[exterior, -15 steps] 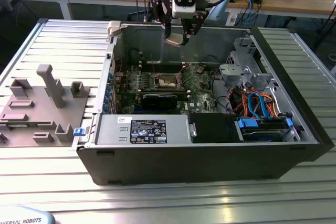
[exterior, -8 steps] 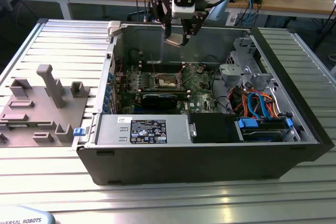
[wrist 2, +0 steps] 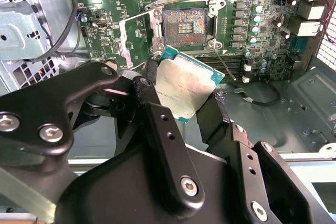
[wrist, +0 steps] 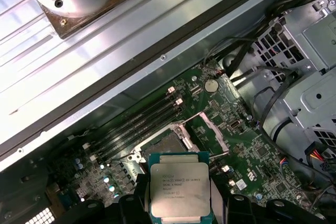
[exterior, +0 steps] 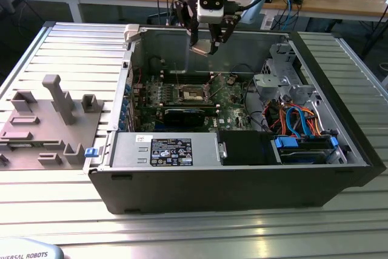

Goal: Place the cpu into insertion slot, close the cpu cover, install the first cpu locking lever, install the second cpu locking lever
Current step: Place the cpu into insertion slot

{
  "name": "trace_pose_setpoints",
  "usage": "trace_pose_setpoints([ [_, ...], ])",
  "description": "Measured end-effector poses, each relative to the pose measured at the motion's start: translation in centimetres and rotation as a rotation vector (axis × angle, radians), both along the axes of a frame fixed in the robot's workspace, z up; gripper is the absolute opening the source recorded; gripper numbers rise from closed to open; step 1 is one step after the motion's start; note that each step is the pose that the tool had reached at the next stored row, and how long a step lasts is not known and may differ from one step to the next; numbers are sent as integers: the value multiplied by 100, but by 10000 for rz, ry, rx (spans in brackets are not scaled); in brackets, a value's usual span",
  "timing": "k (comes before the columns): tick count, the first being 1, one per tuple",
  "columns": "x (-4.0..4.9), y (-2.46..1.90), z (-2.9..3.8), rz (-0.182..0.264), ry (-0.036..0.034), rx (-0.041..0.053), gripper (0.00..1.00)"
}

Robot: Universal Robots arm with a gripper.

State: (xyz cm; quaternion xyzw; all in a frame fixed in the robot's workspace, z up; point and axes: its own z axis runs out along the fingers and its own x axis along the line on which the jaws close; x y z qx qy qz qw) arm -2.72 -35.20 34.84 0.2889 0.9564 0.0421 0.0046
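gripper (exterior: 207, 47) clamped on cpu (wrist: 180, 190), insertion slot (exterior: 193, 93) at its six o'clock in exterior view, blue cables (exterior: 295, 119) at four, computer case (exterior: 242, 181), ribbed metal table (exterior: 66, 53), workbench (exterior: 339, 5) behind

An open dark computer case (exterior: 242, 192) is laid on a slatted aluminium table (exterior: 182, 235). A green motherboard (exterior: 233, 102) is seen below the fingers (exterior: 227, 28), with long black memory slots (wrist: 142, 119) and a coin battery (wrist: 211, 84) on it. A black card (exterior: 185, 115) and a labelled power supply (exterior: 163, 150) are placed well below the fingers. A metal drive cage (exterior: 276, 80) and blue cables (exterior: 297, 119) are set apart from them, toward the exterior view's right. A grey fixture plate (exterior: 48, 119) is kept far off, outside the case.
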Motion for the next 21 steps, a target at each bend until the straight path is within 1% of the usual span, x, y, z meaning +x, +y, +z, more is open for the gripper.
trace_pose_setpoints([
  [3, 0, 0, -7, -11, 0, -15, 55],
  [5, 0, 0, -68, -95, 0, -68, 55],
  [9, 0, 0, -69, -97, 0, -69, 55],
  [11, 0, 0, -118, -232, 0, -79, 55],
  [21, 0, 0, -122, -308, 1, -81, 55],
])
